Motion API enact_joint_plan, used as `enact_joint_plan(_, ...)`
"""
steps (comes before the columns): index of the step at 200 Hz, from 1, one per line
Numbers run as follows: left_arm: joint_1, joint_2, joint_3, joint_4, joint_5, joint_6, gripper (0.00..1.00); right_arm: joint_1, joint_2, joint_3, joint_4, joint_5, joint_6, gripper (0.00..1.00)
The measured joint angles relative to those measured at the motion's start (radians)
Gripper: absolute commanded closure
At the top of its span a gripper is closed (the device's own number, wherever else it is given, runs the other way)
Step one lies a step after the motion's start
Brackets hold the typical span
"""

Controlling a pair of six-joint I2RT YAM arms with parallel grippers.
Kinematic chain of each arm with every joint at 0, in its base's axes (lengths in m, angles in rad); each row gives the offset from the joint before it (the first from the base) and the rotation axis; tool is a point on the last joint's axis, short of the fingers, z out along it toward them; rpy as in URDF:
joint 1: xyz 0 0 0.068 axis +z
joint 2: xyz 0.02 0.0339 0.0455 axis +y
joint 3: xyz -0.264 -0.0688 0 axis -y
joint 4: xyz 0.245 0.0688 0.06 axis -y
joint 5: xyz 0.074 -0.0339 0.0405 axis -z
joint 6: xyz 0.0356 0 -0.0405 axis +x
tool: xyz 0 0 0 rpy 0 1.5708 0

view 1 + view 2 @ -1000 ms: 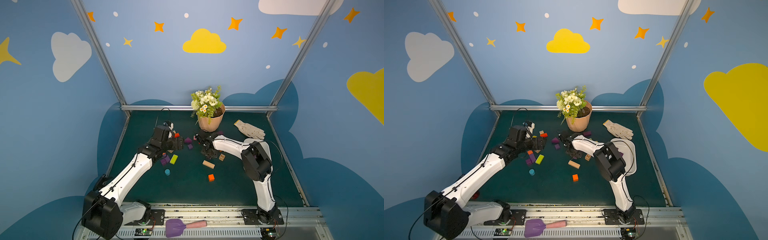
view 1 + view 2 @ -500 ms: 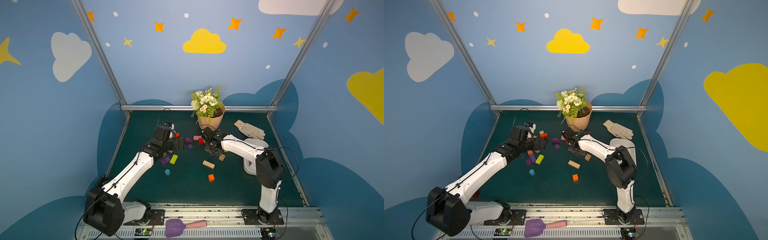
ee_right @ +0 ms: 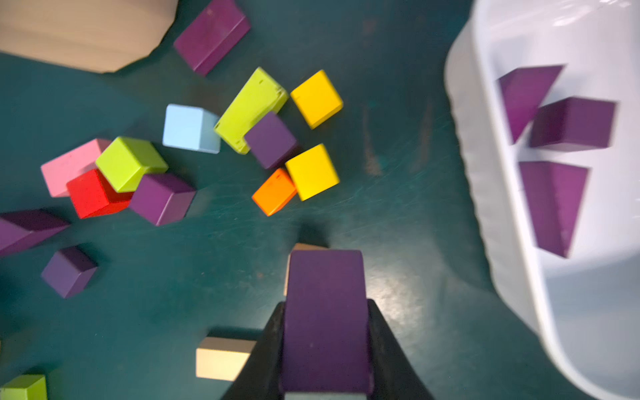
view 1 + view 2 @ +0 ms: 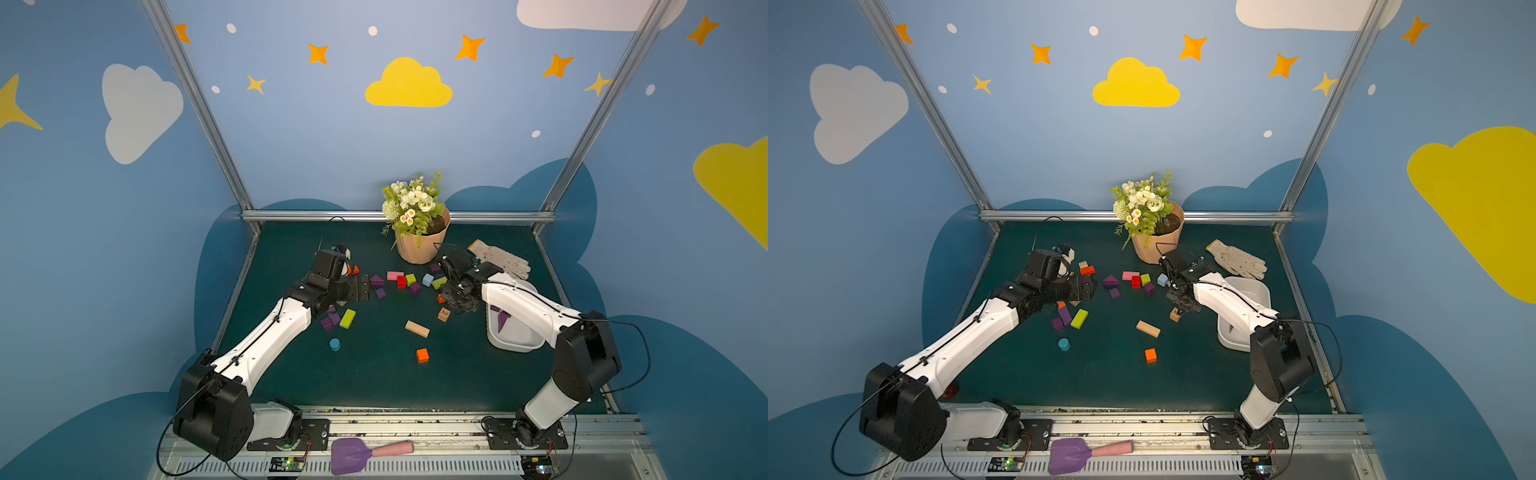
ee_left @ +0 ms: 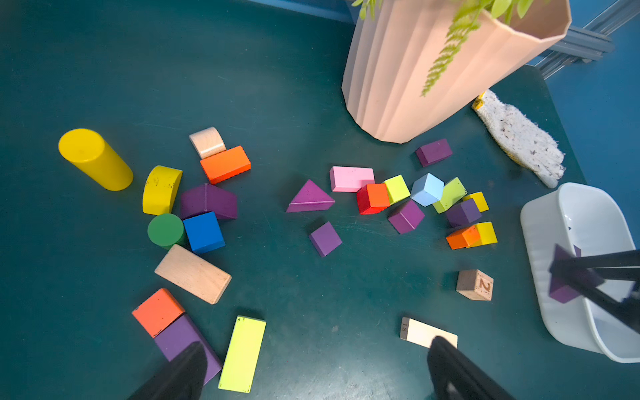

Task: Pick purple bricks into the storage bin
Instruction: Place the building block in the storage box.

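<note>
Two blocks carry writing I can read. A bare wooden cube point(image 5: 475, 284) near the storage bin point(image 5: 540, 242) shows a "2" on one side. A pale flat oblong point(image 5: 427, 333), a little farther from the bin, has "18" at one end.

My right pincer point(image 3: 325, 303) is narrowed onto a purple oblong brick point(image 3: 325, 332), with one finger flat against each long side. The brick's long axis runs along my fingers. Its free end sticks out past the fingertips and points down toward the table point(image 3: 398, 225). It hangs just outside the bin's wall, not over the opening, and a tan edge shows from behind its far end.

Three purple bricks lie inside the bin: a wedge point(image 3: 526, 93), a squarish block point(image 3: 571, 124) touching that wedge, and a larger wedge point(image 3: 554, 204) apart from both. The larger wedge has its narrow end turned away from the other two.

More purple bricks lie out on the table. A purple cube point(image 3: 270, 140) near the bin sits among yellow, lime and orange blocks. Farther off are a triangular wedge point(image 5: 310, 201) and a lone cube point(image 5: 325, 239). Well apart from the bin, a long purple block point(image 5: 183, 339) lies against an orange block point(image 5: 157, 311).

My left pincer point(image 5: 317, 346) is spread wide and holds nothing. One fingertip point(image 5: 194, 353) is over that long purple block.
</note>
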Motion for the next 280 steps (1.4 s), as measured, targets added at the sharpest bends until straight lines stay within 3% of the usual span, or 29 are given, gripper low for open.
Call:
enact_joint_plan(65,0.000,0.063,0.080,-0.082,-0.021,-0.058,0.00,-0.162,-0.144,-0.084,-0.018,-0.015,-0.077,0.67)
enact_joint_plan(148,0.000,0.113,0.121,-0.155,-0.029,-0.092,0.00,-0.377,-0.198,-0.183,-0.027,-0.075,-0.148,0.66)
enact_joint_plan(215,0.000,0.113,0.121,-0.161,-0.025,-0.091,0.00,-0.564,-0.164,-0.214,0.019,-0.194,-0.211,0.64)
enact_joint_plan(280,0.000,0.113,0.121,-0.161,-0.021,-0.085,0.00,-0.633,-0.031,-0.192,0.060,-0.246,-0.274,0.62)
